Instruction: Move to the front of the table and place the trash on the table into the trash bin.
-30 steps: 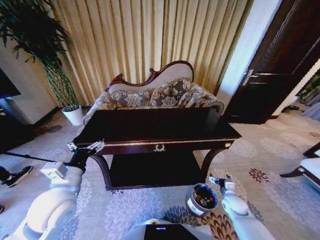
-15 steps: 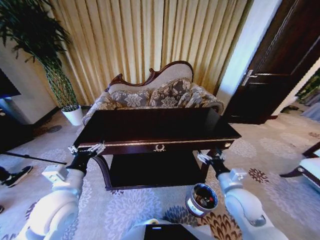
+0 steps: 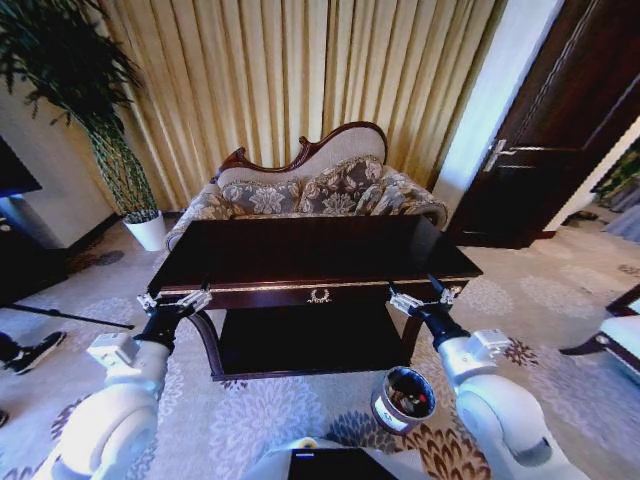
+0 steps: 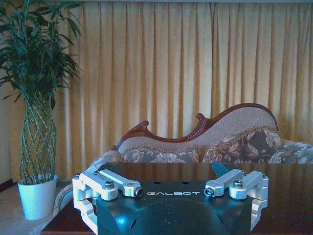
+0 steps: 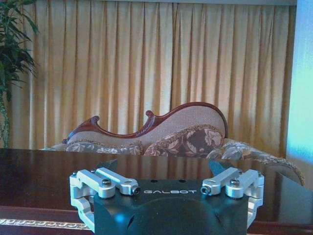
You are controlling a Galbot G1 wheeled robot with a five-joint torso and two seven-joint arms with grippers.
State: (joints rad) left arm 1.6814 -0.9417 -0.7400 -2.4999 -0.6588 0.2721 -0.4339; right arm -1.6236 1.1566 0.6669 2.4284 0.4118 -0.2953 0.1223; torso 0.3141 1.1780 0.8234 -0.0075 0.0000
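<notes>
Right gripper [image 3: 420,297] newly raised to table [image 3: 300,250] edge, fingers spread like left gripper [image 3: 174,298]

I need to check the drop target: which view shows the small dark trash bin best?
The head view: the small dark cylindrical trash bin with its pale rim stands on the carpet, its opening visible. Both wrist views look across the tabletop at the sofa and curtains instead.

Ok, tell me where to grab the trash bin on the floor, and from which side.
Take the trash bin by its pale rim, coming straight down with the nearer right claw, one finger inside, one outside. It stands upright, mouth open upward, and its round body looks too wide to span.
</notes>
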